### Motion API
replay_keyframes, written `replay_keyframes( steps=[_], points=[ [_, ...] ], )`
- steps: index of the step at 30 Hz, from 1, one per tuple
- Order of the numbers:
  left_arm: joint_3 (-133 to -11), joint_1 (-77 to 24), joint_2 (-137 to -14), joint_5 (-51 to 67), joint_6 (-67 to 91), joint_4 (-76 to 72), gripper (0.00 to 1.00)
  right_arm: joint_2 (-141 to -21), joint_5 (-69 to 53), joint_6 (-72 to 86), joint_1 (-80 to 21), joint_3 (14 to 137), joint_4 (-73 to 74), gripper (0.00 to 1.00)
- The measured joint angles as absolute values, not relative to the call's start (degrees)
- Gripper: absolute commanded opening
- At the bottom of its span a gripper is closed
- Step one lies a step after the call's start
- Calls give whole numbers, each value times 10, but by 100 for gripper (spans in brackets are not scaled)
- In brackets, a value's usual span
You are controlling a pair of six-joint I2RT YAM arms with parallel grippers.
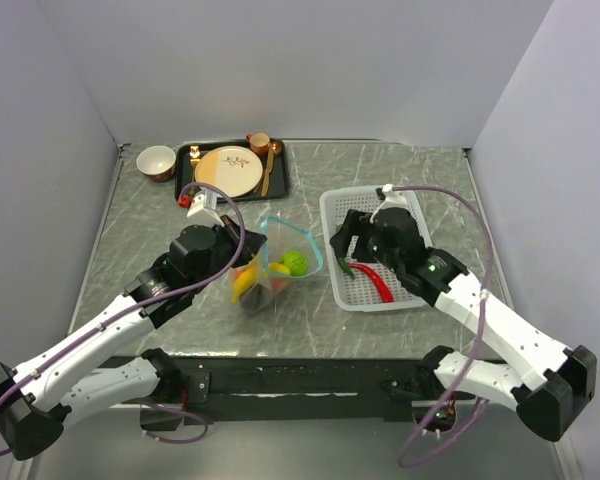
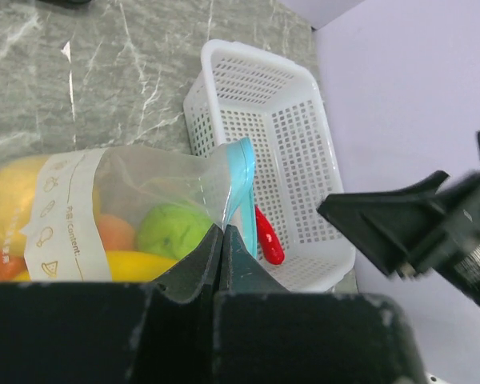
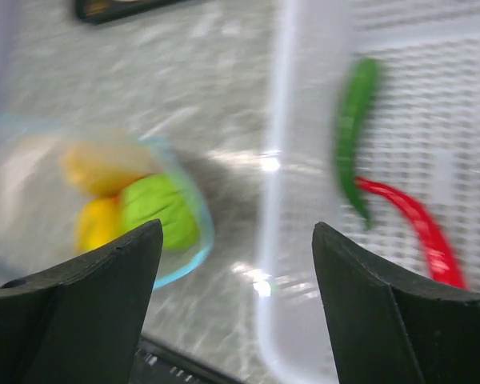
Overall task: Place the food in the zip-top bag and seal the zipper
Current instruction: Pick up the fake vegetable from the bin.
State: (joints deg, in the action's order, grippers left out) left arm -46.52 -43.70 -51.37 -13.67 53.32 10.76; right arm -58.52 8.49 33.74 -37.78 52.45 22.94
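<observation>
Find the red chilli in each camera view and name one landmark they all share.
Top external: the red chilli lies in the white basket, right of centre.
Left wrist: centre, in the basket, just right of the zip-top bag.
Right wrist: lower right, below the green pepper.
Shared landmark: the white basket.

Grey marble-pattern table (image 1: pixel 400 170). Far edge, left of centre: a black tray (image 1: pixel 280 188) lying flat, with a small bowl (image 1: pixel 157 161), reddish outside and white inside, just beside its left end. Right half is a white perforated basket (image 1: pixel 355 298), long side running front to back. Centre is a clear zip-top bag (image 1: pixel 280 262) with a teal mouth, between tray and near edge, just left of the basket, its base apparently resting on the surface.
</observation>
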Motion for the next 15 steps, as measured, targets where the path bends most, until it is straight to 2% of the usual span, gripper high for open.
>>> replay_keyframes(
  steps=[7, 15],
  points=[
    [-465, -437, -516, -134, 533, 115, 1, -698, 116, 336, -299, 522, 287, 82],
    [-465, -437, -517, -130, 533, 115, 1, -743, 117, 309, -256, 510, 335, 82]
  ],
)
